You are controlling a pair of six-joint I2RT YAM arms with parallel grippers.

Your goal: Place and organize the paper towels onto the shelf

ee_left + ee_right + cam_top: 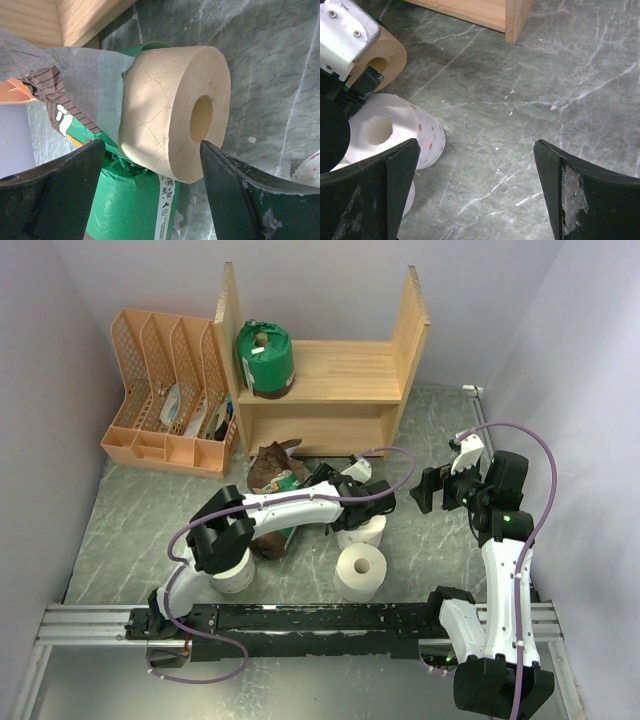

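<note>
While the left gripper (151, 145) stands wide astride a bare cream roll (170, 110), not clamped, the right gripper (475, 150) hangs open and empty. One green-wrapped roll (265, 357) sits on the shelf (340, 372); white rolls (360, 570) lie on the table (130, 530), so the task is judged barely begun.

Grey marbled table (130, 530) with shelf (340, 375), orange rack (165, 390), loose paper towels (361, 570)

cream roll (165, 110) diamond-embossed; green wrapper (125, 210); brown striped wrapper (47, 85); white roll (420, 137) red-dotted; grey table (545, 90) white-veined; orange rack (165, 445)
</note>
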